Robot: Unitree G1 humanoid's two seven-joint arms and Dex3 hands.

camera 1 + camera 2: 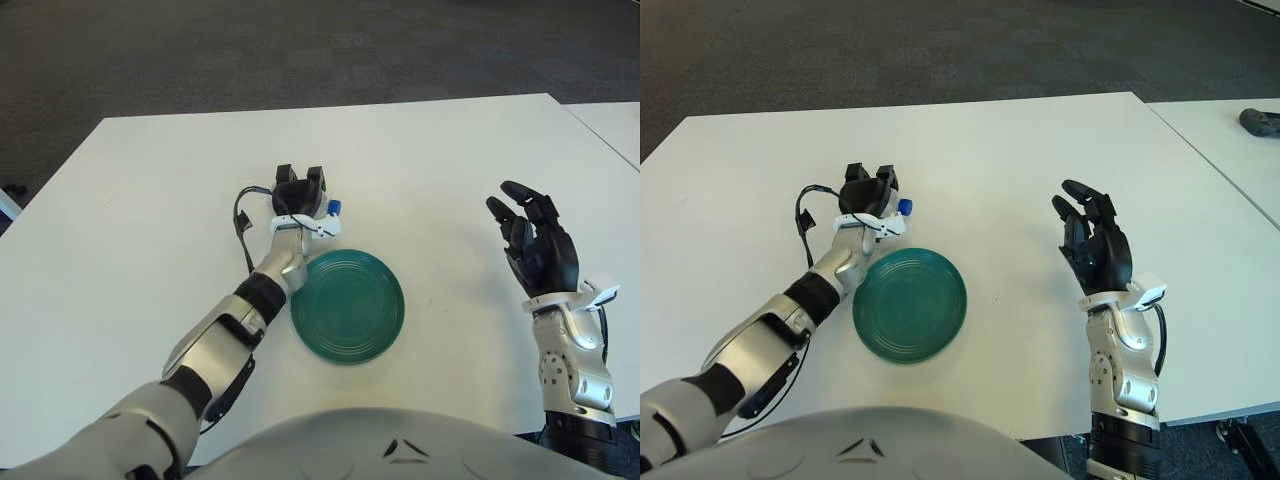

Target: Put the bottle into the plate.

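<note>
Carry step, by the look of it: left hand [298, 193] closed around the bottle [325, 207], only the blue cap [334, 207] and a sliver of clear body poking out on the hand's right side. Held just beyond the far rim of the green plate [348, 305], toward the middle of the white table [140, 220] and well in from every edge; impossible to tell whether lifted clear of the surface or grazing it. Plate bare, nearer the front edge than the far one. Right hand [538, 247] raised well to the plate's right, toward the right edge, fingers spread and gripping nothing.

Next, probably: draw the bottle back toward the front edge until over the plate's centre, lower, then loosen the fingers gently, since a bottle lying on its side may roll toward the rim
</note>
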